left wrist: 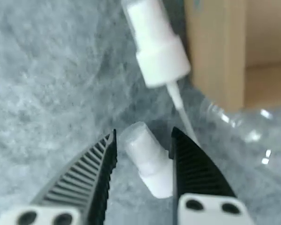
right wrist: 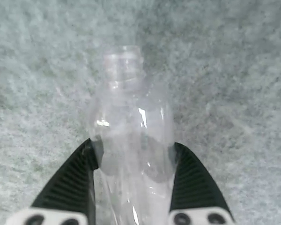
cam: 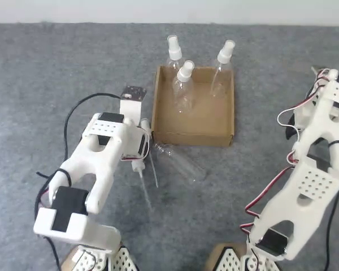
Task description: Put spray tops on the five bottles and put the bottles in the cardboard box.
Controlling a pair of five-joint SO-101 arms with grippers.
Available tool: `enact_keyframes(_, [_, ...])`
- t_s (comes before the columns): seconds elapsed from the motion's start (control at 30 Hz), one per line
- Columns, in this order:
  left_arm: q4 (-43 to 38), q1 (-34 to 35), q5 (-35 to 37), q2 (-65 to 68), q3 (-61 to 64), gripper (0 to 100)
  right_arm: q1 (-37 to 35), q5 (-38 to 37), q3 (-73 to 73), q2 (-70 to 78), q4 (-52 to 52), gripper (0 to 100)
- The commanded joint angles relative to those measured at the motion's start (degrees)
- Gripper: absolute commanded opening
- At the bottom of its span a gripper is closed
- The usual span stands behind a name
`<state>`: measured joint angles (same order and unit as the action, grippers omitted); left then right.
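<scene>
My left gripper [left wrist: 144,132] is low over the carpet and open. Its fingers straddle a white spray top [left wrist: 147,161] lying there, one finger touching it and a thin gap at the other. A second spray top [left wrist: 157,47] with its thin tube lies just beyond. In the high view this gripper [cam: 142,148] is beside the cardboard box [cam: 161,107]. My right gripper [right wrist: 133,144] is shut on a clear bottle [right wrist: 131,122] with a bare neck. Three topped bottles [cam: 183,84] stand at the box. Another clear bottle [cam: 179,161] lies in front of it.
The box's near left corner rises close to the right of the loose spray tops. The lying bottle [left wrist: 246,131] is just to one side of my left gripper. The right arm [cam: 322,118] stands at the table's right edge. Grey carpet [cam: 56,68] covers the table.
</scene>
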<state>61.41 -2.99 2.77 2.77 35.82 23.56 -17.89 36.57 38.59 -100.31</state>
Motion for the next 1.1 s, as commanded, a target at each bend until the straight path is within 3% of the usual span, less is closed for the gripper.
enact_keyframes(0.0, [4.5, 0.3, -0.6, -2.6, -3.5, 17, -0.7, -0.6, -2.0, -7.4, -2.2, 0.7])
enact_keyframes(0.27, [5.2, 0.3, -1.0, -5.6, 0.0, 22, -0.1, -0.7, -15.8, -15.8, 3.6, 0.7])
enact_keyframes(0.47, [-1.7, 0.3, -1.0, -5.8, 5.4, 14, -0.4, -0.8, -33.8, -24.7, 16.6, 0.7])
enact_keyframes(0.73, [-2.4, 2.7, -3.6, -6.9, 3.9, 5, -0.3, -2.9, -53.9, -34.6, 34.0, 0.9])
enact_keyframes(0.9, [-0.5, 8.4, -3.7, -14.7, -0.2, 1, -0.4, -6.9, -61.2, -37.2, 41.8, 1.0])
enact_keyframes(1.07, [3.8, 8.8, -2.5, -28.1, -2.0, 1, -0.6, -12.1, -64.0, -37.4, 42.9, 1.1])
